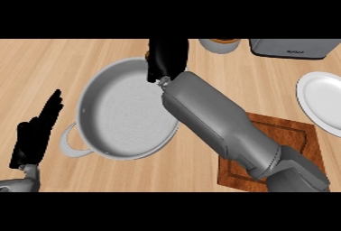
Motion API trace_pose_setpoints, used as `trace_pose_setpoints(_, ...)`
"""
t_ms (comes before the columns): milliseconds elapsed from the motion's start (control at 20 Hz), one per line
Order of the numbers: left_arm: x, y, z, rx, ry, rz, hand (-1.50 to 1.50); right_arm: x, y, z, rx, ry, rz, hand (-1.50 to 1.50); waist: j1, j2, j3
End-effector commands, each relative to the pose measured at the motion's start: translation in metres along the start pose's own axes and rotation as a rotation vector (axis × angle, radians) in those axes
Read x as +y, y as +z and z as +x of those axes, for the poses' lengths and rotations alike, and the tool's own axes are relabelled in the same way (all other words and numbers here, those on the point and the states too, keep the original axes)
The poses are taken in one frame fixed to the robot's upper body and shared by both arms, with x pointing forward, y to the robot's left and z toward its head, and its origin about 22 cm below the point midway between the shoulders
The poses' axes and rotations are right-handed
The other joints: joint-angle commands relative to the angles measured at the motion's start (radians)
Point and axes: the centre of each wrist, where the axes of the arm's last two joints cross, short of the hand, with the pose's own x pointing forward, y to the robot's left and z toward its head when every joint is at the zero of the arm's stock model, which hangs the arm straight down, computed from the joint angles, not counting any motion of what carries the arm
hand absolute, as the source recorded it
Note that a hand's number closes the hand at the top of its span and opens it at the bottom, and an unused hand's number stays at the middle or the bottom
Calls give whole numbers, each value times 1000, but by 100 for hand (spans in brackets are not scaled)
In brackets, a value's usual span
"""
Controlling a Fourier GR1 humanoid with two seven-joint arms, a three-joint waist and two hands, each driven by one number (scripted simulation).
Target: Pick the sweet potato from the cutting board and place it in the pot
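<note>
Head view, going left to right: the black left hand (pixel 36 131) rests near the left edge, fingers straight and pointing up. Next is the round grey metal pot (pixel 126 115). The black right hand (pixel 168 56) is above the pot's far rim, seen from behind, so I can't tell if it's open or closed. The sweet potato doesn't show anywhere, so no idea where it is. The brown wooden cutting board (pixel 293 135) lies under the right forearm, with a round white plate (pixel 323 101) at the right edge.

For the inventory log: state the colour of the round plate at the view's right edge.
The plate is white; the head view shows it best.
</note>
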Motion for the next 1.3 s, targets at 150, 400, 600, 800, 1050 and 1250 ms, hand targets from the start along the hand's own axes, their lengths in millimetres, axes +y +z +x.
trace_pose_setpoints(150, 5, -4, 0, 5, 2, 4, 0, 28, -8, -39, 65, -198, 40, -150, 13, 7, 1)
trace_pose_setpoints(400, -4, -9, 6, -7, 14, 6, 0, 21, -16, -29, 36, -251, 22, -150, 20, 6, 0)
trace_pose_setpoints(600, -2, 0, -7, -5, 12, -13, 0, 11, -8, -19, -36, -471, -174, -150, 17, 3, 1)
trace_pose_setpoints(800, -16, 0, -8, 5, 8, 0, 0, -4, -3, -10, -44, -675, -256, -150, -2, -2, 2)
trace_pose_setpoints(1050, 7, 11, -16, 37, 6, 12, 0, -3, 15, -9, 4, -794, -140, -150, -36, -16, 2)
trace_pose_setpoints(1250, -2, 3, -16, 43, 15, 37, 0, -5, 27, -19, -35, -874, -86, -150, -70, -19, 2)
